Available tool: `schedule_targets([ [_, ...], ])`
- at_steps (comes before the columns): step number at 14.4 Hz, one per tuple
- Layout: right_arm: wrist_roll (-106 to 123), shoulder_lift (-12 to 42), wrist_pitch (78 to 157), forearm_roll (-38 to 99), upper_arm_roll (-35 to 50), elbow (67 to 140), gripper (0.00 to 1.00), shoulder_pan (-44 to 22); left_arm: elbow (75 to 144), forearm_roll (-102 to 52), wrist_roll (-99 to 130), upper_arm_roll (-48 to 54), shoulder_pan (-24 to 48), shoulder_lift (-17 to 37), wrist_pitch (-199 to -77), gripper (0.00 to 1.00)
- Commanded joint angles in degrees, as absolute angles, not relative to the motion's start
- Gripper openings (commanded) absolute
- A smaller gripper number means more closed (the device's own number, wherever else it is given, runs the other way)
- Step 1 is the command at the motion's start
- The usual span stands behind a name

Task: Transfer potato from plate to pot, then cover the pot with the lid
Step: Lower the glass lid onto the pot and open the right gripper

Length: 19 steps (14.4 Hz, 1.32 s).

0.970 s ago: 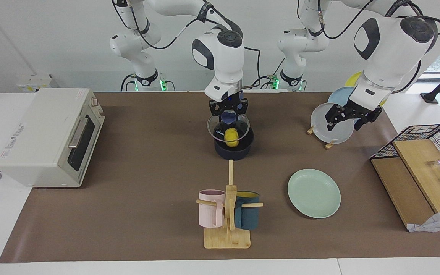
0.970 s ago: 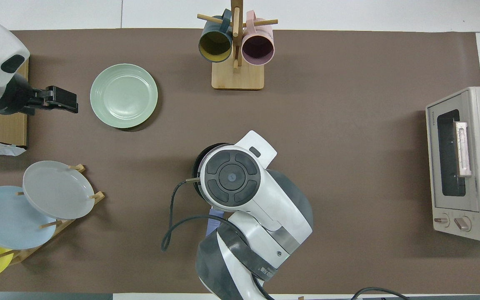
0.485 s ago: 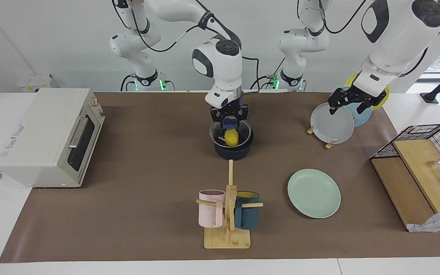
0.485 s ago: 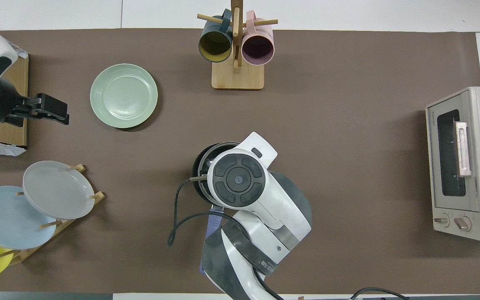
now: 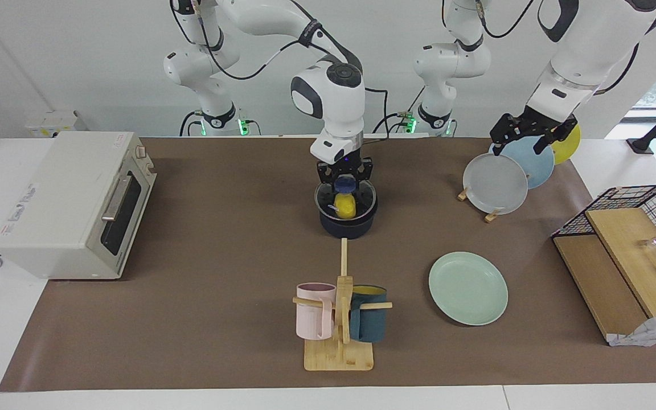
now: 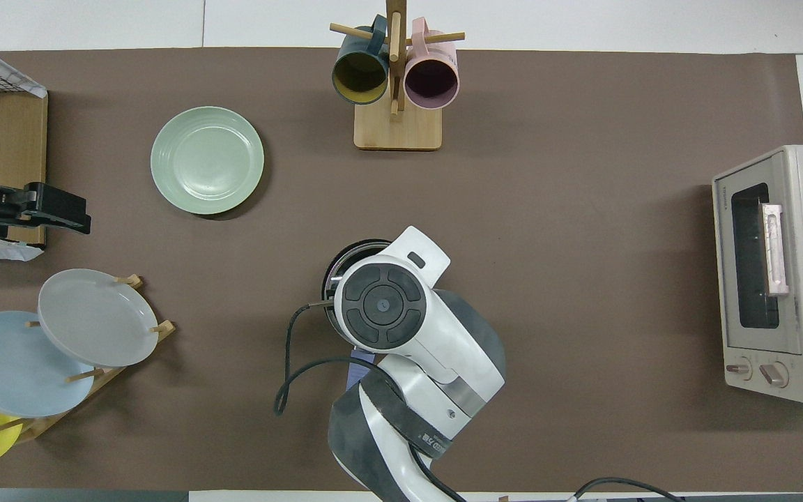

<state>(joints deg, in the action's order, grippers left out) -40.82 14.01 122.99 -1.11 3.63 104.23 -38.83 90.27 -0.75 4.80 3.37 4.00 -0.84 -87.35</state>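
The yellow potato (image 5: 345, 206) lies inside the dark navy pot (image 5: 346, 229) in the middle of the table. The clear glass lid (image 5: 363, 196) rests on the pot's rim, and the potato shows through it. My right gripper (image 5: 344, 181) is straight above the pot, shut on the lid's dark blue knob. In the overhead view the right arm's wrist covers the lid, and only the pot's rim (image 6: 334, 268) and a bit of its blue handle (image 6: 357, 368) show. The mint-green plate (image 5: 468, 288) (image 6: 207, 160) lies bare. My left gripper (image 5: 524, 135) (image 6: 81, 217) hangs open and empty, high beside the plate rack.
A wooden mug tree (image 5: 339, 319) with a pink and a dark teal mug stands farther from the robots than the pot. A toaster oven (image 5: 72, 205) sits at the right arm's end. A rack of upright plates (image 5: 496, 182) and a wire basket with wooden boards (image 5: 635, 228) are at the left arm's end.
My right gripper has lowered the lid from above the pot down onto its rim. My left gripper has risen and drawn back beside the plate rack.
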Motion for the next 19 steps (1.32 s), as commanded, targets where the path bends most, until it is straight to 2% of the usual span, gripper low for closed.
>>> schedule_targets([
  [1, -41.04, 16.96, 123.93, -0.35, 3.78, 101.61, 0.0, -39.55, 90.53, -0.09, 4.66, 3.16, 3.96, -1.58, -90.79, 1.0],
  [9, -41.13, 18.63, 123.22, -1.4, 3.69, 100.9, 0.0, -39.99, 90.97, -0.09, 4.22, 3.43, 3.51, -2.29, -89.3, 1.0],
  [12, -41.04, 18.72, 122.87, -6.49, 3.78, 100.9, 0.0, -40.08, 90.97, -0.09, 4.22, 3.43, 3.52, -2.37, -89.3, 1.0],
  [19, -40.96, 19.16, 123.31, -5.89, 3.78, 101.42, 0.0, -39.73, 90.97, 0.0, 3.43, 3.34, 3.78, -2.37, -88.95, 1.0],
])
